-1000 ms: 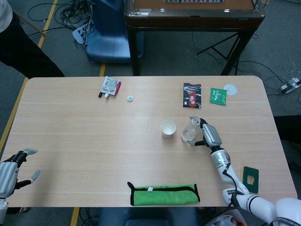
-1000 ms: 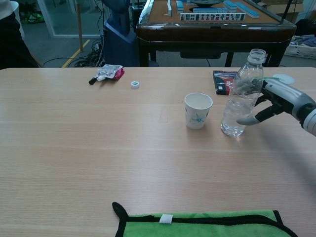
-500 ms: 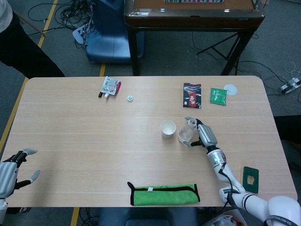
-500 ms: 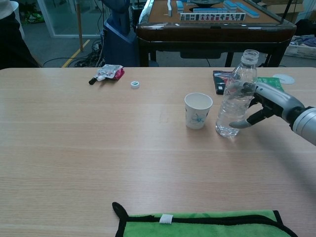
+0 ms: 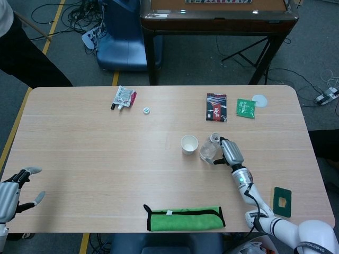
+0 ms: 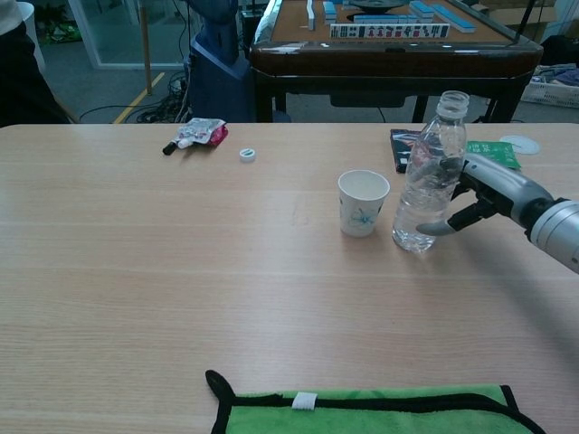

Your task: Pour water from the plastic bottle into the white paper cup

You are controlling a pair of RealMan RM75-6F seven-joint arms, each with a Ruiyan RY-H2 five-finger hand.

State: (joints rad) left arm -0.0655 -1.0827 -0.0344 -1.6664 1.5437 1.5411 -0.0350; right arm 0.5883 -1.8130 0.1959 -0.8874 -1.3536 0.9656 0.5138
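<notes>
The right robot hand gripped the uncapped plastic bottle, upright just beside the white paper cup on the table, so pouring had not begun and seemingly called for tilting its mouth over the cup.

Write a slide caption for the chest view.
Right hand grips the uncapped bottle upright on the table, beside the paper cup.

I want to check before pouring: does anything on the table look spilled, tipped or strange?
Nothing is spilled. The plastic bottle stands uncapped beside the white paper cup, held by the right hand. A small white cap lies far off, near a pouch.
</notes>
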